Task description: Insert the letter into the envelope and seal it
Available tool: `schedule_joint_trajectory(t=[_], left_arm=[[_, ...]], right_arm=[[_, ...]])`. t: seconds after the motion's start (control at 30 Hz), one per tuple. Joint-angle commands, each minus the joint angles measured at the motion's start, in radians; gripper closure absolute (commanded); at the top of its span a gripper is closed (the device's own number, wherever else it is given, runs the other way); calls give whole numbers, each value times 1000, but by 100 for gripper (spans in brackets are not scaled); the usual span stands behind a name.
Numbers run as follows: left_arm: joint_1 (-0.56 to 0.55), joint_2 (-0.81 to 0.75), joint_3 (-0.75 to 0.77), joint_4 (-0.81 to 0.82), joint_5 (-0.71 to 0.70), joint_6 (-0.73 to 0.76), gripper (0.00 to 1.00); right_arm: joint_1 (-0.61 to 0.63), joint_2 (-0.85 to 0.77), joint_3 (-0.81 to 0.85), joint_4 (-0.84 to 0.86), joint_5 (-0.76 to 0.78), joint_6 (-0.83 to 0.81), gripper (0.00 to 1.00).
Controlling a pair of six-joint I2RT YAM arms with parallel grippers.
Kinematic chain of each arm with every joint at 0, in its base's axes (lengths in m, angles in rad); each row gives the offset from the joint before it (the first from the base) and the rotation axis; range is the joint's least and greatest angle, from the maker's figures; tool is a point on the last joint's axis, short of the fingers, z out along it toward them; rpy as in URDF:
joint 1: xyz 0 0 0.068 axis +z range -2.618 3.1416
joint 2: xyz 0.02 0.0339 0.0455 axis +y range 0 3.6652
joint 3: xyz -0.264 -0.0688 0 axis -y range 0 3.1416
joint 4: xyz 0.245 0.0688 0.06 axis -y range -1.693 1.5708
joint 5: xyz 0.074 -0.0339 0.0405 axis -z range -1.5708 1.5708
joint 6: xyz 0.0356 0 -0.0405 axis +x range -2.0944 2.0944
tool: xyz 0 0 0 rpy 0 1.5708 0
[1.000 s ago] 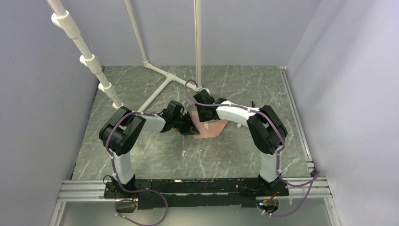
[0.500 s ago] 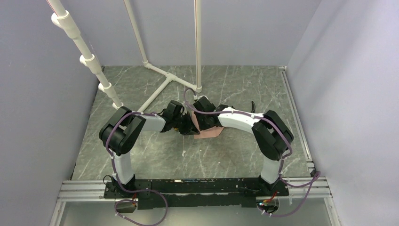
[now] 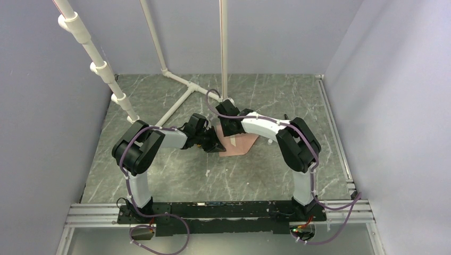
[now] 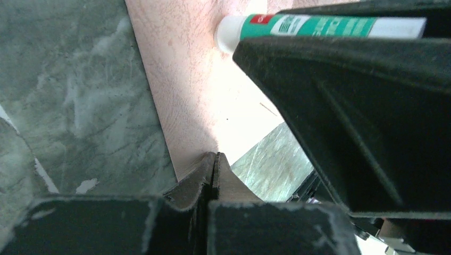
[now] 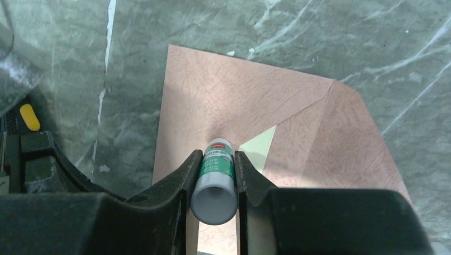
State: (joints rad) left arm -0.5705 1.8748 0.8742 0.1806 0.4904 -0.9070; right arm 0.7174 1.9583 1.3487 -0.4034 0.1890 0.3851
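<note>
Envelope (image 3: 244, 143) on green marbled table (image 3: 159, 170), lavender walls (image 3: 42, 133)

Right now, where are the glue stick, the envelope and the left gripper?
Glue stick (image 5: 216, 166): right wrist view, on its green label.
Envelope (image 5: 213, 101): right wrist view, on its bare pink face.
Left gripper (image 4: 214, 159): left wrist view, where its shut fingertips meet.
</note>
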Motion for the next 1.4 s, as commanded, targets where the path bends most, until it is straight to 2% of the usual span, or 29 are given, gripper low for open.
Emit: schedule_joint_trajectory(t=[0.0,0.13,0.4,0.63,0.7,0.8,0.87,0.93,1.07,1.23,1.37], left_arm=[[6,59,-23,-128,-147,64,97],[6,59,-11,-131,-139,73,98],[8,48,43,-164,-135,111,98],[6,11,112,-179,-76,162,96],[8,-16,152,-227,-31,181,87],[20,-50,287,-353,48,258,64],[21,-94,351,-458,22,302,49],[23,-141,378,-495,-15,330,39],[26,-203,397,-548,-125,354,31],[26,-283,353,-539,-273,366,21],[27,-320,340,-534,-339,378,8]], right_arm=[[-16,6,45,1,42,-25,100],[-18,-85,17,27,-53,-35,100],[-48,-345,-165,56,-264,84,100],[-197,-544,-327,63,-387,220,100],[-245,-587,-387,75,-420,253,100],[-310,-636,-446,79,-463,309,100],[-351,-654,-472,47,-458,354,100],[-402,-663,-507,39,-461,390,100],[-485,-684,-604,107,-511,460,100],[-577,-699,-696,185,-554,523,100],[-655,-686,-770,234,-626,552,100]])
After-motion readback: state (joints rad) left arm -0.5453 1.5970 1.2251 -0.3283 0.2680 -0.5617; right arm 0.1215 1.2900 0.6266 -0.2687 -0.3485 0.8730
